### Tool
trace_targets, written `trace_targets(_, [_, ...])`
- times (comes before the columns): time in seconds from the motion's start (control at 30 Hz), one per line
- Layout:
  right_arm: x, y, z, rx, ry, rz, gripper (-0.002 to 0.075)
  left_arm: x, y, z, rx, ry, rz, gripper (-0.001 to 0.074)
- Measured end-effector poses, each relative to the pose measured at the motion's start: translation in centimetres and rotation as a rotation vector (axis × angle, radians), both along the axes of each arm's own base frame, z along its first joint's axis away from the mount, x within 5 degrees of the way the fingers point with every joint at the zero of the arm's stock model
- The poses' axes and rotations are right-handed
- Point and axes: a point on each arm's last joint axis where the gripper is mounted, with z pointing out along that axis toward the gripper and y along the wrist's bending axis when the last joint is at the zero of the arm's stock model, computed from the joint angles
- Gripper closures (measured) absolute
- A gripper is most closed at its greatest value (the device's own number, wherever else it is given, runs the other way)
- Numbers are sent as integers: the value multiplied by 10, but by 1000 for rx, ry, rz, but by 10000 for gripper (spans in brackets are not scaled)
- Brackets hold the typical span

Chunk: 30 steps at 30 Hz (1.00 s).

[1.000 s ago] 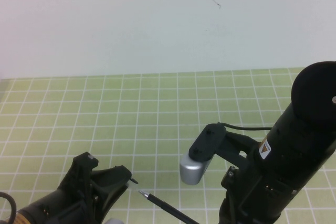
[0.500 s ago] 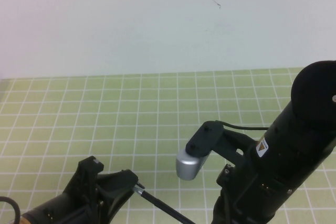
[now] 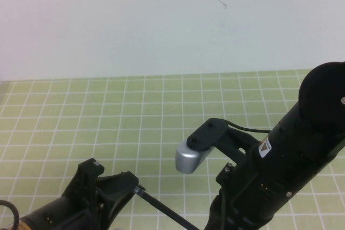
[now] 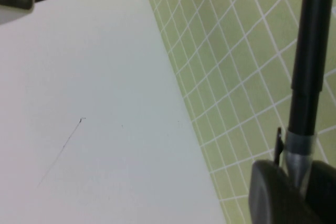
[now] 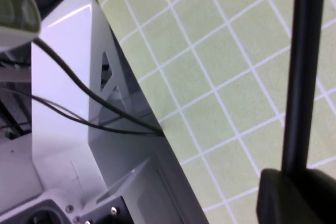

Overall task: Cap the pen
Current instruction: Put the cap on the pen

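High view: the pen (image 3: 164, 209), a thin black rod, ran diagonally well above the grid mat (image 3: 161, 111), its tip meeting the left gripper (image 3: 121, 187); its rear end ran out of view at the bottom edge beside the right arm, gripper unseen.

Left wrist view: silver tip (image 4: 297, 153) entered between dark fingers (image 4: 273, 192), apparently pinching something; the cap was not discernible.

Right wrist view: right gripper (image 5: 296, 195) clamped the smooth barrel.

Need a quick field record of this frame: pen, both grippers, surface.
pen: thin black stick, held above the mat, slanting from the bottom edge of the high view up toward the left gripper
pen tip: silver end at the left gripper's fingers, seen in the left wrist view
left gripper: lower left, at the pen's tip end
right gripper: not visible in the high view; its finger sits on the pen shaft
surface: green grid mat
cap: not clearly visible
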Motion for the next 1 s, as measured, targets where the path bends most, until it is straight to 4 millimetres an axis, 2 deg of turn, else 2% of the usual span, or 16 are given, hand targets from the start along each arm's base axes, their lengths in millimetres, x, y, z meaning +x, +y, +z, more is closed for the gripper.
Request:
trace_targets(0.23, [2, 4, 2, 51, 0, -42, 650, 0, 0, 0, 0, 0, 0, 734])
trace_targets(0.6, [8, 12, -7, 60, 30, -58, 650, 0, 0, 0, 3, 2, 1, 734])
trace_targets(0.87, [14, 17, 3, 62, 8, -32, 652, 0, 0, 0, 1, 7, 3, 734])
trace_targets(1.0, [15, 18, 1, 46, 16, -19, 652, 0, 0, 0, -30, 25, 16, 732])
